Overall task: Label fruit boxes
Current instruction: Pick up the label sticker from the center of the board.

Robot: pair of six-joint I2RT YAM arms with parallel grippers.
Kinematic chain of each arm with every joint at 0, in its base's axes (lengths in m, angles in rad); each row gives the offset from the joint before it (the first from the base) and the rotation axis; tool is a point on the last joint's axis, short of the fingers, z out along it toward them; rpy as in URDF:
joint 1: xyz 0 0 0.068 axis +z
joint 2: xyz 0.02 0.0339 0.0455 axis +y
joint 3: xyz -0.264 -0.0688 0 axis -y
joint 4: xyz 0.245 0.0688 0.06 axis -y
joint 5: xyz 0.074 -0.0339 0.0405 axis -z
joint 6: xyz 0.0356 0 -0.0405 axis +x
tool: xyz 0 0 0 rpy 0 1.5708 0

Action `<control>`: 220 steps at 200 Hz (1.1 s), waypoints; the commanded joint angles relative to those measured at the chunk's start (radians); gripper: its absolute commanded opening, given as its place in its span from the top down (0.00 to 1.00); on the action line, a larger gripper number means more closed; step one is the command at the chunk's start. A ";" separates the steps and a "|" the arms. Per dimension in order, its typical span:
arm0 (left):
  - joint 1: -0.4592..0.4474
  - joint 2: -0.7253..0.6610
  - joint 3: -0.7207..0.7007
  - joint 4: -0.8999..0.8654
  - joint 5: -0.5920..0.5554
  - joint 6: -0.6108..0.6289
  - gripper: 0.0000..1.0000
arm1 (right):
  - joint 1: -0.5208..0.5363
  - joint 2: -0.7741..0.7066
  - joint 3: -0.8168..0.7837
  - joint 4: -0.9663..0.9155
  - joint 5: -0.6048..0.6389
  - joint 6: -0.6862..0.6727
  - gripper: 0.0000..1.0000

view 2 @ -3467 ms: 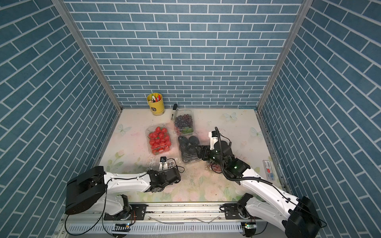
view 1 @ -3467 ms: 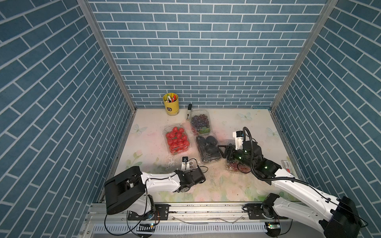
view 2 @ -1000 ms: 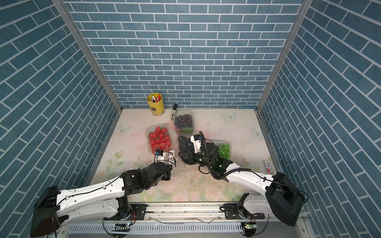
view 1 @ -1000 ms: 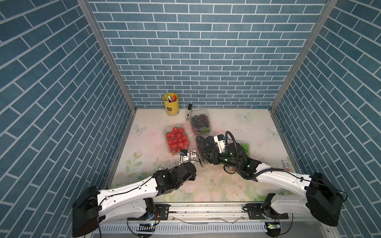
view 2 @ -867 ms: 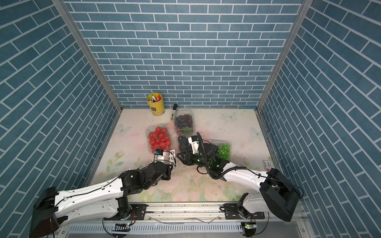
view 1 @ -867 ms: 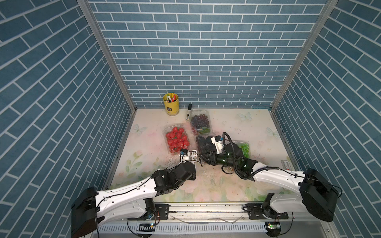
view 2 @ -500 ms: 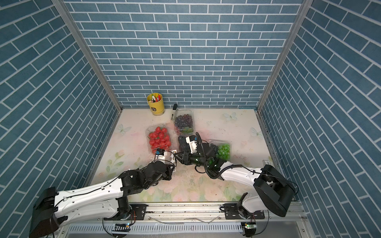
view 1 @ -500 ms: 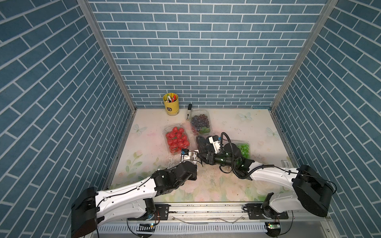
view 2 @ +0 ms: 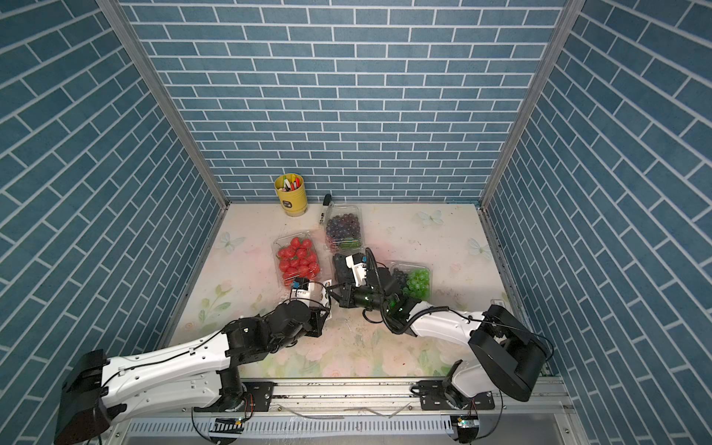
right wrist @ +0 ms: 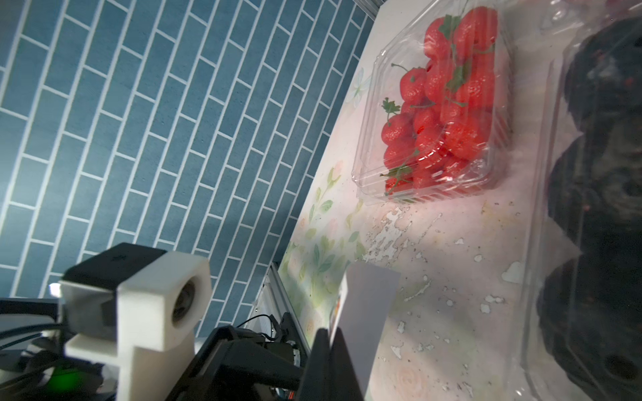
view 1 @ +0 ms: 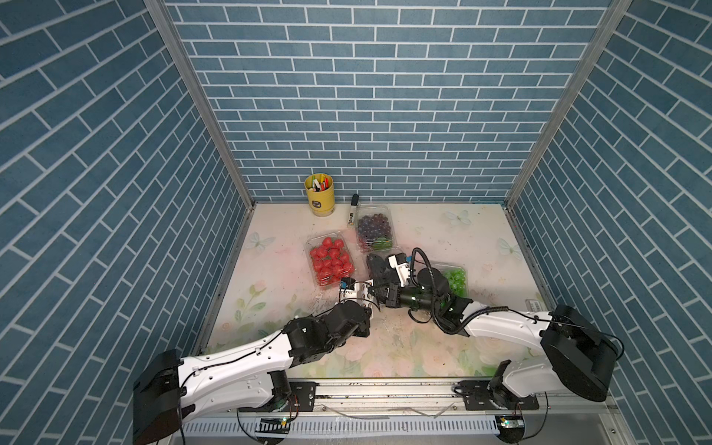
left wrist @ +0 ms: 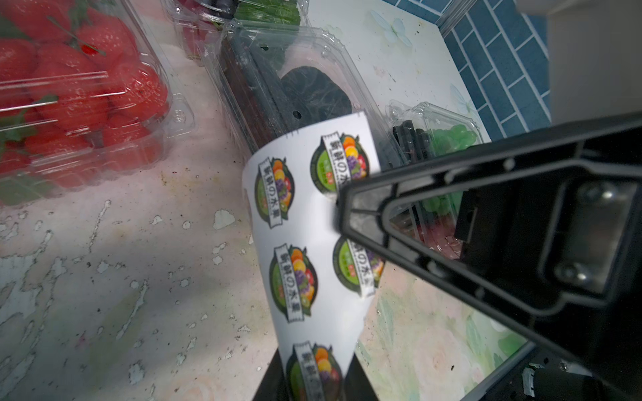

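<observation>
Four clear fruit boxes lie on the table: strawberries [view 1: 330, 266], purple grapes [view 1: 373, 229], black fruit [view 1: 376, 266] partly under my right arm, and mixed grapes [view 1: 456, 278]. My left gripper [left wrist: 312, 382] is shut on the lower end of a white sticker sheet [left wrist: 305, 222] and holds it upright in front of the black-fruit box [left wrist: 305, 90]. My right gripper [right wrist: 330, 342] is shut on the sheet's [right wrist: 368, 305] side edge, beside a round sticker. In both top views the two grippers meet near the strawberry box's [view 2: 296, 262] front corner.
A yellow pen cup [view 1: 319, 194] and a loose marker [view 1: 352, 208] stand at the back wall. A small label card [view 1: 535, 306] lies at the table's right edge. The left arm's white camera housing [right wrist: 139, 312] sits close by my right gripper.
My right gripper slid left from the mixed-grape box to the sheet and shut on its edge. The left arm raised the sheet toward the boxes and kept its hold.
</observation>
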 commanded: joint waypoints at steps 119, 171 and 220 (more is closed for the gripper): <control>0.365 -0.070 0.190 0.038 0.430 0.110 0.07 | -0.225 -0.182 0.136 -0.181 -0.195 -0.133 1.00; 0.417 0.091 0.289 0.217 0.642 0.165 0.18 | -0.344 -0.171 0.251 -0.147 -0.302 -0.078 1.00; 0.469 0.140 0.267 0.401 0.736 0.145 0.28 | -0.422 -0.075 0.298 0.078 -0.404 0.133 1.00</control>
